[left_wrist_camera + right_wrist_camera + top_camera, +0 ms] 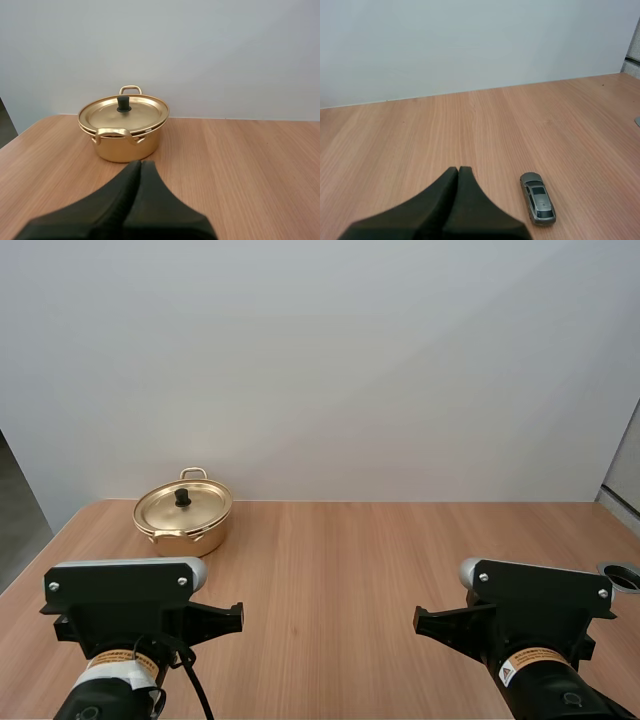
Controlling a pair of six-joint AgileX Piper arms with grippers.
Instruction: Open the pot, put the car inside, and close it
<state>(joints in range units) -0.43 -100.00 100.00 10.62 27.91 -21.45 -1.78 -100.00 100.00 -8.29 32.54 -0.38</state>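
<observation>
pot [183, 518]: at the far left of the bench [340, 560], lid [123, 112] on, ahead of the left tool [140, 164].
car [537, 198]: on the bench, just beside the right tool [458, 170].
tools: both closed, holding nothing.
risk: the small knob [123, 103] may slip from a pinch and drop the lid; the car may roll away if nudged.

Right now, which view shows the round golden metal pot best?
The left wrist view: the golden pot sits ahead of the left gripper, lid on, black knob and both handles plain. The high view shows it from above, far left on the table. The right wrist view faces a small grey toy car.
</observation>
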